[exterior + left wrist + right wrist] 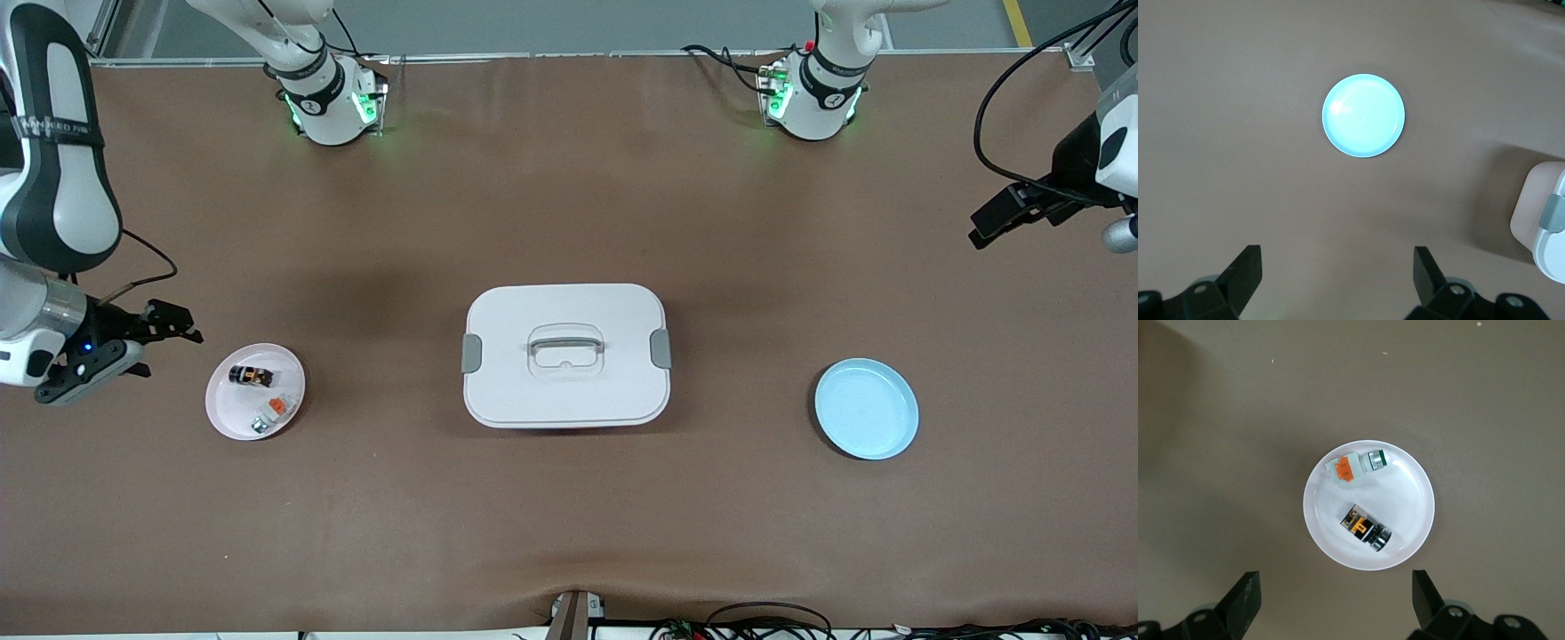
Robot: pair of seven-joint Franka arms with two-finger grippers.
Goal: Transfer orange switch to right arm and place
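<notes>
All done: orange switch [251,375] lies placed on white plate [222,411]; left pincer [1338,280] and right pincer [1336,600] both apart, empty.

Switch lying on its side in the plate.
The switch [251,375], a small black block with an orange part at one end and a rounded dark cap at the other, has been placed in the white plate [224,409] toward the right arm's end of the tabletop, farther from the front camera than the white-and-grey piece [269,412] sharing the plate.
</notes>
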